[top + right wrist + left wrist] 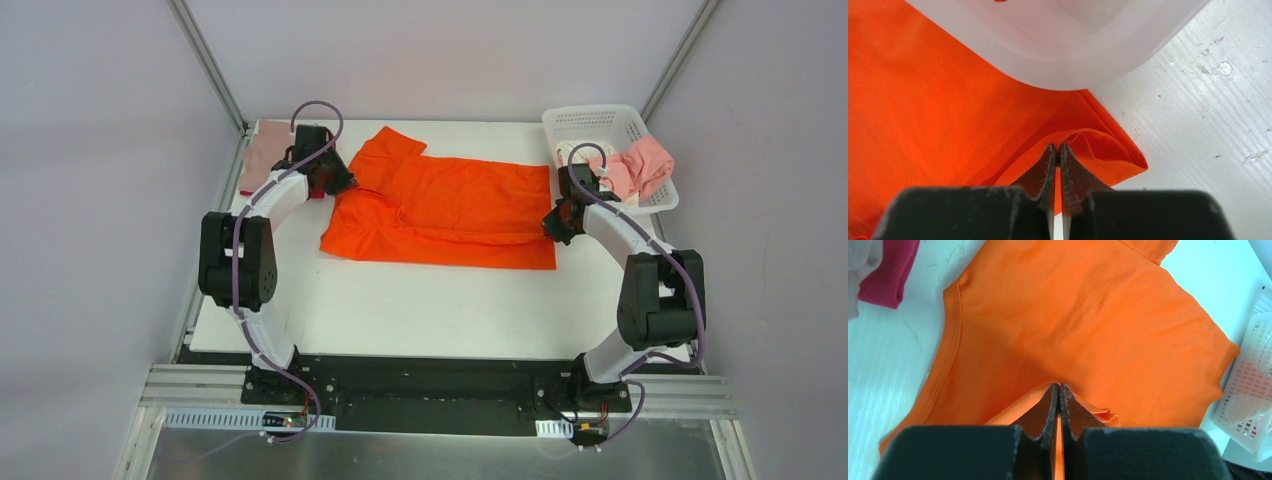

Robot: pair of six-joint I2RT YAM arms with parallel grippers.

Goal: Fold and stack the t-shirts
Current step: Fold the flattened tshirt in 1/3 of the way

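Note:
The bright orange t-shirt (445,210) lies spread across the back half of the table, one sleeve pointing to the back. My left gripper (335,180) is shut on a fold of its left edge, seen in the left wrist view (1058,386) with orange cloth (1088,315) pinched between the tips. My right gripper (553,222) is shut on its right corner, and the right wrist view (1057,147) shows the orange corner (1108,155) bunched around the tips. A dusty pink shirt (263,150) and a crimson one (890,270) lie folded at the far left.
A white lattice basket (596,122) stands at the back right with a salmon pink shirt (645,165) hanging over its rim. Its white wall (1058,45) is close above my right gripper. The frame posts stand at both back corners.

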